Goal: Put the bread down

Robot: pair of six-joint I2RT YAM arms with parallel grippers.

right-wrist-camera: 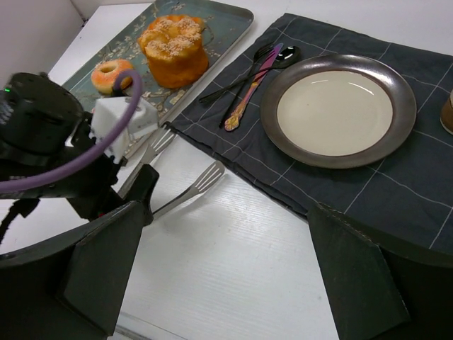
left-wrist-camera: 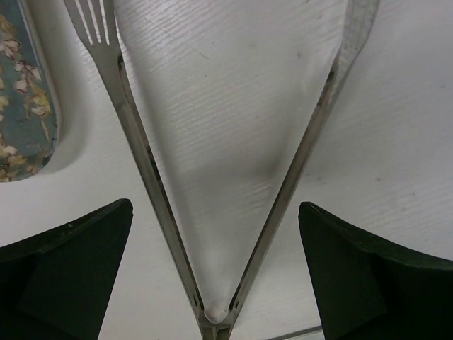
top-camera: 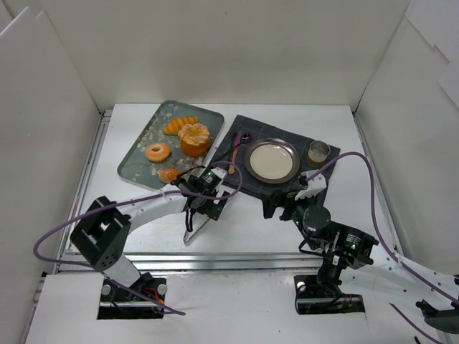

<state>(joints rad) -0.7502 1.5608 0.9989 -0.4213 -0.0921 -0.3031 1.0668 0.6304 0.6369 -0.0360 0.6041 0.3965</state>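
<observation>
We logged left gripper (top-camera: 201,213) spread astride the tongs (left-wrist-camera: 141,164) near the front edge, right gripper (right-wrist-camera: 224,212) likewise released; off-centre closing could skid them.

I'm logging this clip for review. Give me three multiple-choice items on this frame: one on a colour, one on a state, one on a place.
1. The cloth is: A red; B white; C dark grey.
2. Over the tongs, the left hand is: A open, a finger either side of them; B shut on them; C shut, beside them.
3. The bread lies: A on the cloth; B on the tray; C between the tongs.

Answers: 1 C, the right wrist view shows dark grey checks. 2 A, both fingers stand apart, outside the tongs' arms, in the left wrist view. 3 B, the bread sits at the tray's right side in the top view.
</observation>
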